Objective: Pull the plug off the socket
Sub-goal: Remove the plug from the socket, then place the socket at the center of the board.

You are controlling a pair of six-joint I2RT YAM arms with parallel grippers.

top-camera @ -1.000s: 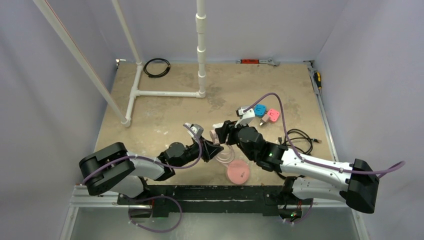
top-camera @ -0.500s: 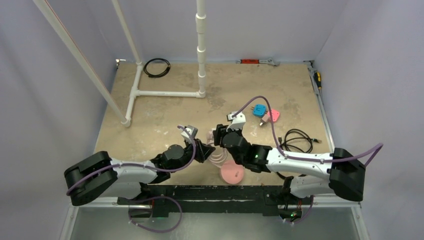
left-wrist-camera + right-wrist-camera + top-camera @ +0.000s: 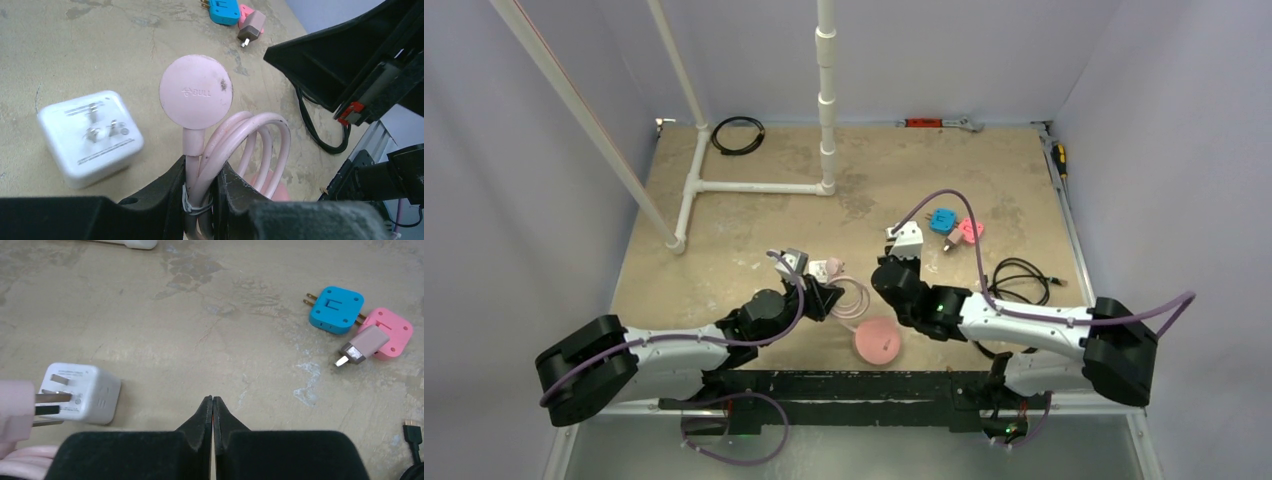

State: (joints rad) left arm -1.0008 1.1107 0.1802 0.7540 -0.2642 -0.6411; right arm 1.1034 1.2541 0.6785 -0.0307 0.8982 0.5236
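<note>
Left jaws are clamped on the pink cord (image 3: 260, 135), right where the coil is bunched just below the plug (image 3: 196, 92). Right jaws are pressed together w/ nothing between them, hanging over bare surface (image 3: 200, 315) near the socket.

Progress: looks done, or v. nearly. The white socket cube (image 3: 90, 137) lies alone on the surface w/ its pronged face showing. The plug is up off the surface in my left grip, just beside the cube and apart from it. From the right wrist view the metal prongs show bare. What's left, as I judge it: maybe carry the plug clear and set it down, then let go. No more pulling needed afaict.

Materials/shapes:
- Plug: flat round disc, matte pink plastic, raised lettering on the back, one dark scuff.
- Cord: smooth pink rubbery round cable, looped several turns, tied w/ a thin wire twist near my jaws.
- Socket: glossy white cube w/ rounded corners and grey print around the prongs.
- Surface: tan, rough, blotchy and stained.

Well apart sit a blue adapter (image 3: 336, 309), a pink adapter (image 3: 390, 332) and a small brownish plug (image 3: 361, 344) touching the pink one. None matter here.
</note>
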